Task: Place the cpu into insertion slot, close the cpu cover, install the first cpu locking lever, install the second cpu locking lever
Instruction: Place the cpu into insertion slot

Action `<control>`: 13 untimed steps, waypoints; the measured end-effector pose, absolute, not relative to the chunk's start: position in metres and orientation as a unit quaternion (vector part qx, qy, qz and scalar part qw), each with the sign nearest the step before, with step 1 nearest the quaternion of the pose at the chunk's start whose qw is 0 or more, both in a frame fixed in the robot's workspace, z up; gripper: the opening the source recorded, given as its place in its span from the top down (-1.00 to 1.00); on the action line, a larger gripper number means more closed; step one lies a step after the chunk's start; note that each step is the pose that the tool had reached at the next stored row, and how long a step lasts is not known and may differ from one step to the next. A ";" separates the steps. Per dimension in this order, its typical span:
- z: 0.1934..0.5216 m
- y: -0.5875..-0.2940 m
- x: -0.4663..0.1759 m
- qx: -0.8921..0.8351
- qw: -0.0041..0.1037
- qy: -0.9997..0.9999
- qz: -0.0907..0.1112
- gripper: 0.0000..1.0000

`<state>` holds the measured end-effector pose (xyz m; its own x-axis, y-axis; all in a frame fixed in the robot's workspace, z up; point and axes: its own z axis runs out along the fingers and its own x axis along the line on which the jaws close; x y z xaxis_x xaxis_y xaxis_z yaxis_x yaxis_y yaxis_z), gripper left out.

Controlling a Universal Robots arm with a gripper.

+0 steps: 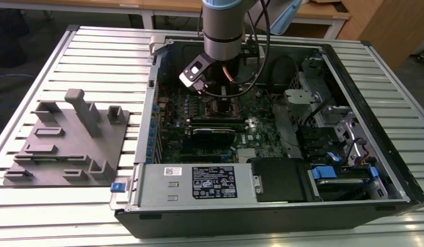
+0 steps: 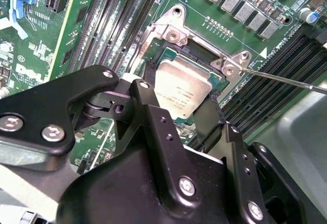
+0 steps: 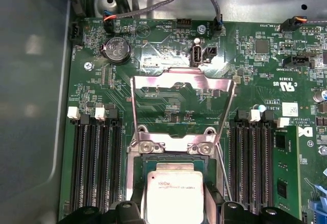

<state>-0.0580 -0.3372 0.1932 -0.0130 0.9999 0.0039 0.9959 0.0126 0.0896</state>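
Inside the open computer case (image 1: 267, 218) that lies on the slatted tabletop (image 1: 95, 56), the arm (image 1: 225, 25) reaches straight down over the green motherboard (image 1: 198, 139), with the end effector (image 2: 179, 95) low above the insertion slot (image 3: 173, 157). Its black fingers (image 2: 148, 106) stand at two opposite edges of the cpu (image 2: 181, 88) and press against them, so the end effector is clamped on the chip. The cpu shows its dull silver face upward and sits squarely over the dark centre of the insertion slot, inside the silver rim; whether it is fully seated or just above the contacts I cannot tell. The cpu cover (image 3: 179, 79) is swung open: the thin metal frame stands up from its hinge at one edge of the slot, and the board is seen through its cut-out middle. One locking lever (image 2: 286, 79), a thin bare metal rod, is unlatched and juts away from a corner of the slot, out over the memory slots (image 3: 94, 168) that run in long black rows on either side of the socket. A round coin battery (image 3: 116, 49) sits on the board beyond the raised cover. In the exterior view, a grey labelled power-supply box (image 1: 198, 182) fills the near end of the case, and a grey moulded fixture (image 1: 67, 139) rests on the tabletop on the exterior view's left, well apart from the arm.
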 end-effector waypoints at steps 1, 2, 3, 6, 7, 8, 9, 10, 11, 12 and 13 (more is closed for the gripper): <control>0.193 -0.337 -0.058 0.701 0.030 0.711 0.033 -0.08; 0.193 -0.337 -0.058 0.701 0.030 0.712 0.033 -0.08; 0.193 -0.337 -0.058 0.701 0.030 0.712 0.033 -0.08; 0.193 -0.338 -0.058 0.701 0.030 0.712 0.033 -0.08; 0.193 -0.338 -0.058 0.701 0.030 0.712 0.033 -0.08; 0.193 -0.338 -0.058 0.701 0.030 0.712 0.033 -0.08; 0.193 -0.338 -0.058 0.701 0.030 0.712 0.033 -0.08; 0.193 -0.338 -0.058 0.701 0.030 0.712 0.033 -0.08; 0.193 -0.338 -0.058 0.701 0.030 0.712 0.033 -0.08; 0.193 -0.338 -0.058 0.701 0.030 0.712 0.033 -0.08; 0.193 -0.338 -0.058 0.701 0.030 0.712 0.033 -0.08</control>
<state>-0.0580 -0.3380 0.1930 -0.0151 0.9999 0.0039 0.9959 0.0147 0.0896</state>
